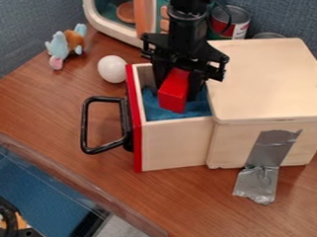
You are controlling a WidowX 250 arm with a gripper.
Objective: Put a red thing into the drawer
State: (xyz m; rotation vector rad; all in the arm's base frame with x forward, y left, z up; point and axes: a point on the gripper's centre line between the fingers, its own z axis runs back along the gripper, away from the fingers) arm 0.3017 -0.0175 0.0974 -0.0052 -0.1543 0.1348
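Observation:
Over the pulled-out drawer (175,143), the black gripper (178,80) hangs down from the top edge of the camera view. It is shut on a red block (174,92), which sits between its fingers and is slightly tilted. The block's lower end is within the drawer's opening, above or against the blue cloth lining (162,113); whether it touches the cloth I cannot tell. The drawer has a red front with a black handle (86,124) facing left.
A wooden cabinet (268,81) holds the drawer, with grey tape (271,150) on its side. Left of the gripper are a white ball (113,69) and a plush toy (65,44). Behind stand a can (240,21) and a white-framed toy (109,24). A transparent ledge (78,181) runs along the table's front edge.

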